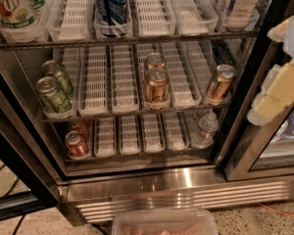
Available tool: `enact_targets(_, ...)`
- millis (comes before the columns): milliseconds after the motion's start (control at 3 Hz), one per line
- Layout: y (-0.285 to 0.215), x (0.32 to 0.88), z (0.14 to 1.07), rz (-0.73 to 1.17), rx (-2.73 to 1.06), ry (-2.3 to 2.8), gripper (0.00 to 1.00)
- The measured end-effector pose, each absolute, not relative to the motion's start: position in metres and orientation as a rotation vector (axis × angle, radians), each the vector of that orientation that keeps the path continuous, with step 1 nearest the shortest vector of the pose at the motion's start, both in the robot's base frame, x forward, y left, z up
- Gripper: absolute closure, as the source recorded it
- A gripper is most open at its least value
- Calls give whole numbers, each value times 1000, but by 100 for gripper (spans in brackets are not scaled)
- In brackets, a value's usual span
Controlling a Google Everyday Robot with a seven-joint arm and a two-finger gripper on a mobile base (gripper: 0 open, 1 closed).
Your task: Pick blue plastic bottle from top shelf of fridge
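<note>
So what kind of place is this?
Probably a shop or office break room: a steel drinks fridge, soda cans lined up in white trays, Pepsi bottles up top. The robot's gripper hangs at the right edge.

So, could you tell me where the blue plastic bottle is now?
In the camera view, the blue plastic bottle stands left of centre on the top shelf, right of the green-and-white bottles; the gripper is further right, outside the fridge.

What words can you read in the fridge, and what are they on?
"UP": on the green-and-white bottle, left on the top shelf.
The dark blue bottles: round logo only, no readable words.
The cans: lettering too blurred.
The claw, at the right outside the fridge: no text.
</note>
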State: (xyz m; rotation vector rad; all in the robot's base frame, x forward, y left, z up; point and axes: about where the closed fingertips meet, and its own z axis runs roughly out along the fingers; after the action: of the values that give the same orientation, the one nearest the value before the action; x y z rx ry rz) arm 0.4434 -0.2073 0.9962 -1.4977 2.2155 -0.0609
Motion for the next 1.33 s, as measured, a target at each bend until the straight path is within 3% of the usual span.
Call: enact_targets(1333, -201, 490, 1046, 53, -775, 2085, 0)
